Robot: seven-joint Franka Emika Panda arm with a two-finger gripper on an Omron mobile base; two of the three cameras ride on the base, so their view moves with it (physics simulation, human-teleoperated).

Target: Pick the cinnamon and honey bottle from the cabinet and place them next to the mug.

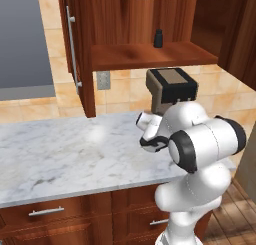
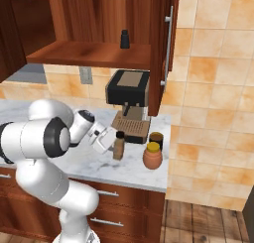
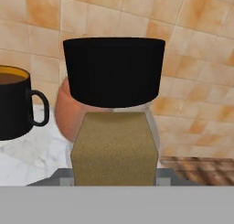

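Pincer (image 2: 115,147) clamped on the cinnamon (image 2: 118,146), held upright near the desk's (image 2: 74,157) right front corner, honey bottle (image 2: 152,155) just beside it, mug (image 2: 156,139) behind, small black bottle (image 2: 125,39) on cabinet (image 2: 99,53) shelf

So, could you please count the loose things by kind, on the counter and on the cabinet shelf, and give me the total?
Bottles: 2, the cinnamon in the gripper and the small black bottle on the cabinet shelf.
Jars: 1, the honey bottle.
Mugs: 1, the mug.
Machines: 1, the coffee machine.
Total: 5.
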